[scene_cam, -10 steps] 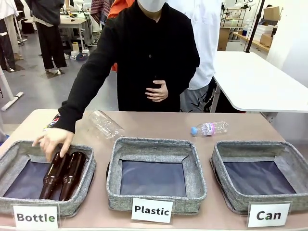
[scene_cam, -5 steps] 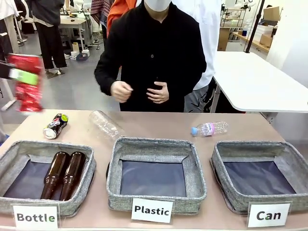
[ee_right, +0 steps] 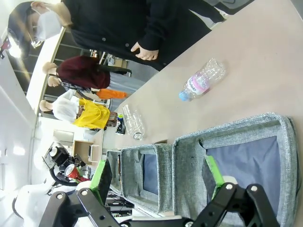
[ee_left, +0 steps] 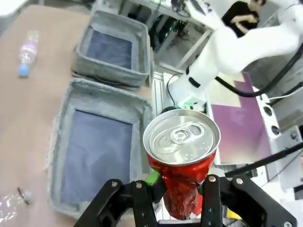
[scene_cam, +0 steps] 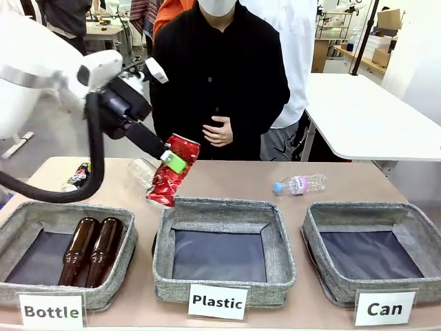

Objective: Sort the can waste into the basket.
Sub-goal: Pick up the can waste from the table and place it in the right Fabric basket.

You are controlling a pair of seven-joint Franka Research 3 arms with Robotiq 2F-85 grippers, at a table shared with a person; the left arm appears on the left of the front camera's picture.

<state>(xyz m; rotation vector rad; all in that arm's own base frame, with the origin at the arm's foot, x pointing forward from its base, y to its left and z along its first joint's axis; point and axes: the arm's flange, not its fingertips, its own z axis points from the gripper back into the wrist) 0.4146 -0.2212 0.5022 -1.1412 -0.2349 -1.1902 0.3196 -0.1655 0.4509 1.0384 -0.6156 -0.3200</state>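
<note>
Black crushed can [scene_cam: 77, 176] lies on the table [scene_cam: 227, 181] at far left, behind the Bottle bin [scene_cam: 118, 274]. Left gripper [scene_cam: 176, 160] is clamped on the red crushed can [scene_cam: 165, 185], held in the air above the Plastic bin's [scene_cam: 220, 205] back-left corner. Grey Can basket [scene_cam: 344, 286] sits far right. Right gripper's [ee_right: 156, 176] fingers stand apart.

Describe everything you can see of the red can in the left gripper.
The red can is a small drink can of shiny red metal, its body crushed and creased, with a silver lid and pull tab seen in the left wrist view. The left gripper clamps it across the body between green pads. It hangs tilted in the air above the table, near the far left corner of the Plastic basket, touching nothing else.
</note>
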